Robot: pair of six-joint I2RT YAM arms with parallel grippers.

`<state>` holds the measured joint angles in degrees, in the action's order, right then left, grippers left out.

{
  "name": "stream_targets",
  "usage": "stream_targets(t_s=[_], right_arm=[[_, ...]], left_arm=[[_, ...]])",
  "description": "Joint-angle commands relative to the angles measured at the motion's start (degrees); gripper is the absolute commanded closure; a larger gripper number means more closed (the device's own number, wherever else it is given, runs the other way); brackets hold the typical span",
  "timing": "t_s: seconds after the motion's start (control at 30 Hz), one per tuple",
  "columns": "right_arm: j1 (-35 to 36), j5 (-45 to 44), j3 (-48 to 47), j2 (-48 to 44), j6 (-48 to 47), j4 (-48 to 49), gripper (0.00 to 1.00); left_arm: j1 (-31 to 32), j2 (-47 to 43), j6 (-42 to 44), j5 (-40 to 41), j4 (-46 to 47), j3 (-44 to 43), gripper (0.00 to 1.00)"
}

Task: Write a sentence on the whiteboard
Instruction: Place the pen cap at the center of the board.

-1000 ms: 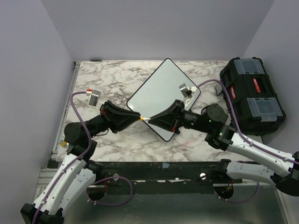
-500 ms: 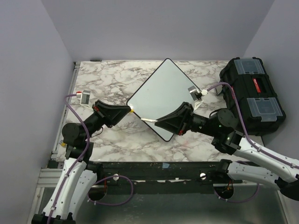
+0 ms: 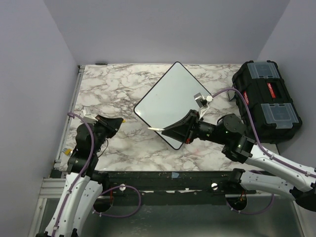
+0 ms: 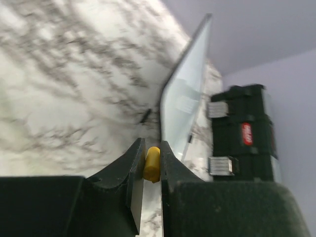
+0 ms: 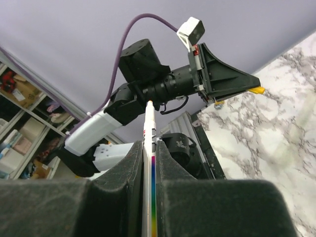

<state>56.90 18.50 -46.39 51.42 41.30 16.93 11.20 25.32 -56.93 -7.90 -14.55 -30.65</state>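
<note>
The whiteboard (image 3: 170, 101) lies turned like a diamond on the marble table; no writing shows on it. It also shows edge-on in the left wrist view (image 4: 185, 103). My right gripper (image 3: 165, 131) is shut on a white marker (image 5: 149, 163) with a rainbow stripe, its tip (image 3: 151, 128) pointing left over the board's near-left edge. My left gripper (image 3: 118, 120) is shut on the yellow marker cap (image 4: 151, 164), held left of the board above the table; the cap shows in the top view (image 3: 122, 119) and the right wrist view (image 5: 256, 90).
A black toolbox (image 3: 266, 101) stands at the right edge of the table, also in the left wrist view (image 4: 242, 133). The marble tabletop (image 3: 108, 84) stretches left of and behind the board. Walls close in on three sides.
The cap has come off the marker. My left gripper has drawn back to the left with the cap; my right gripper has shifted slightly with the uncapped marker.
</note>
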Motion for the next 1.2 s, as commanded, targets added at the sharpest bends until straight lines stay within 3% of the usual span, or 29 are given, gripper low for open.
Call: stream_targets(t_s=[0.0, 0.27, 0.43, 0.57, 0.93, 1.17], right_arm=[[0.17, -3.83, -1.03, 0.15, -3.23, -7.12, 0.99], [0.09, -13.17, -2.15, 0.00, -6.24, -15.92, 0.99], [0.13, -14.12, -2.23, 0.63, -7.16, -16.84, 0.99], [0.13, -15.11, -2.06, 0.95, -7.62, -19.20, 0.99], [0.18, -16.48, -1.43, 1.72, -8.05, -19.56, 1.00], [0.16, -17.34, -1.39, 1.76, -8.41, -20.34, 0.99]], left_arm=[[-0.39, 3.44, -3.41, 15.33, -11.40, 2.11, 1.00], [-0.39, 10.33, -6.61, 27.67, -10.17, 6.53, 1.00], [-0.39, 16.38, -6.42, 29.59, -7.49, 6.31, 1.00], [-0.39, 20.64, -5.74, 26.65, -3.84, 6.89, 1.00], [1.29, 32.75, -0.58, 8.63, 13.80, 8.33, 1.00], [4.68, 45.11, 2.15, -0.75, 22.84, 6.17, 1.00]])
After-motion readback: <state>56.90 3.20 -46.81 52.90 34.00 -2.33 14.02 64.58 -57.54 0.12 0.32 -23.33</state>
